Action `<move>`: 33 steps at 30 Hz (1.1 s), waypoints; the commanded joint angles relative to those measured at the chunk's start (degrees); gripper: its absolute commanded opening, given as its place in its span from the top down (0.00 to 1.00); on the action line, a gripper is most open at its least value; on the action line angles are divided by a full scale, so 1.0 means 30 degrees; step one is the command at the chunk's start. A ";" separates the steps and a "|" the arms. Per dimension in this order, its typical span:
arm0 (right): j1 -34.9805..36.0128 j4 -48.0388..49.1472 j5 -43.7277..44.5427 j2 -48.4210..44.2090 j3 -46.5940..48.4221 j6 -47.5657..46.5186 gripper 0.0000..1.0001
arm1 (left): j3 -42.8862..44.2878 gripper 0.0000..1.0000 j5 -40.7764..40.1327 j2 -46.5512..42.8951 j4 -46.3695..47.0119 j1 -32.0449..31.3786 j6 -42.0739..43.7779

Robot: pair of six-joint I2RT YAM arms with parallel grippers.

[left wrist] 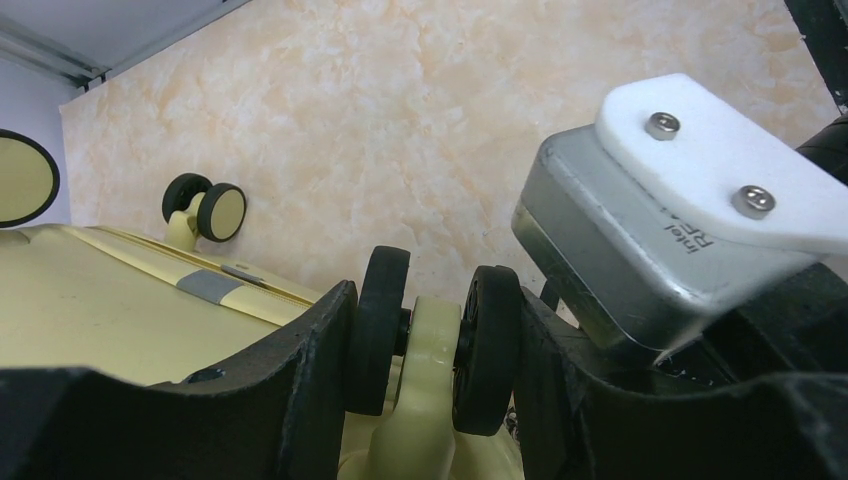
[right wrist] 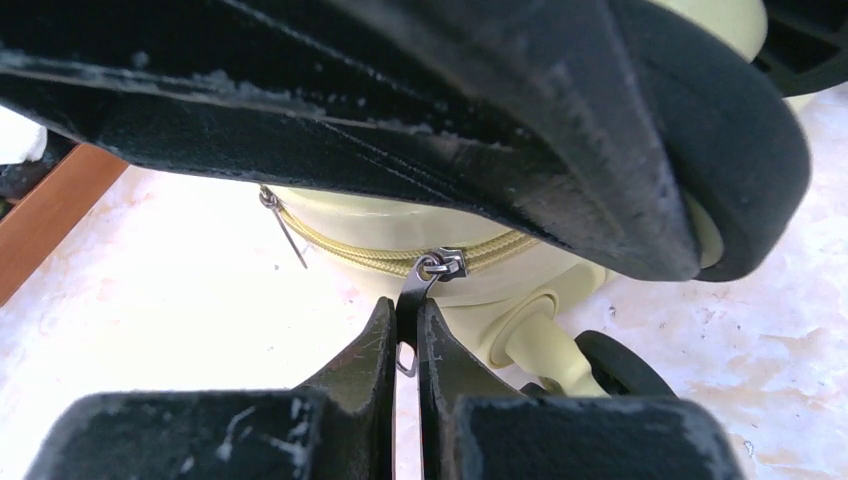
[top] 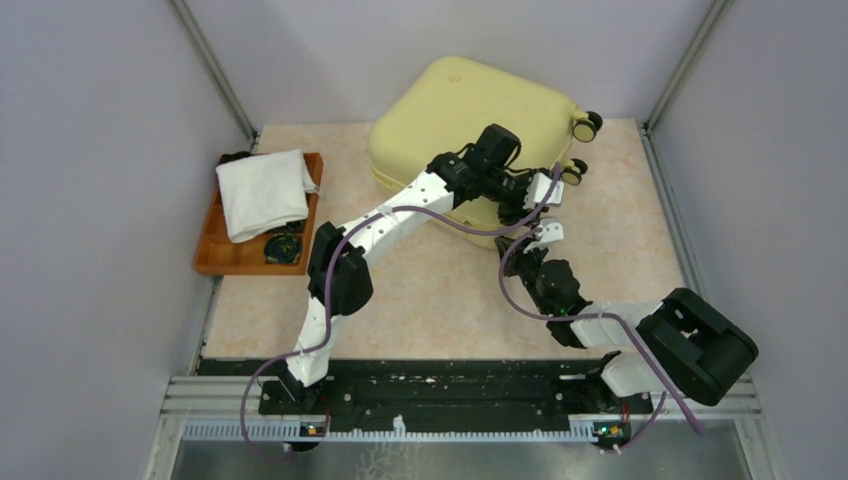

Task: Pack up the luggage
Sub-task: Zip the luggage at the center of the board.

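Clamping is seen at both grippers. The left gripper (left wrist: 432,345) is closed on a caster wheel (left wrist: 380,330) of the luggage (left wrist: 95,300), with one black finger pressed against each outer face of the twin wheel, in the lower middle of the left wrist view. The right gripper (right wrist: 408,345) is pinched together on a metal zipper pull (right wrist: 414,288), whose slider sits on the yellow zipper track at the middle of the right wrist view. A second zipper pull (right wrist: 284,226) hangs loose further left on the same track. The pale yellow luggage, its shells shut, is found at the upper centre of the top view, lying on the marbled tabletop (top: 440,300) with its wheels towards the right. Near the left edge of the tabletop a brown tray (top: 212,258) is set, and a folded white towel (top: 262,192) is laid on it.
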 commanded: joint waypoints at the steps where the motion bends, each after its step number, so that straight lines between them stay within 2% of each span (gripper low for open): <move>1: 0.1637 0.2151 -0.0882 0.0172 0.0219 -0.1086 1.00 | 0.1327 1.00 -0.4397 0.0104 0.4707 0.2523 -0.3940; 8: 0.2676 0.3329 -0.1254 0.1164 0.0364 -0.0253 1.00 | 0.1327 1.00 -0.4857 0.0229 0.5172 0.2224 -0.4048; 15: 0.4165 0.6556 -0.1374 0.2775 -0.0019 0.0646 1.00 | 0.1551 1.00 -0.5142 0.0625 0.5805 0.1944 -0.4599; 27: 0.4757 0.7128 -0.2203 0.6555 0.3132 0.0430 1.00 | 0.2235 1.00 -0.5202 0.0941 0.6018 0.1580 -0.5172; 33: 0.4741 0.7176 -0.2531 0.7498 0.3876 0.0371 1.00 | 0.1498 1.00 -0.5093 0.0395 0.5780 0.1587 -0.5240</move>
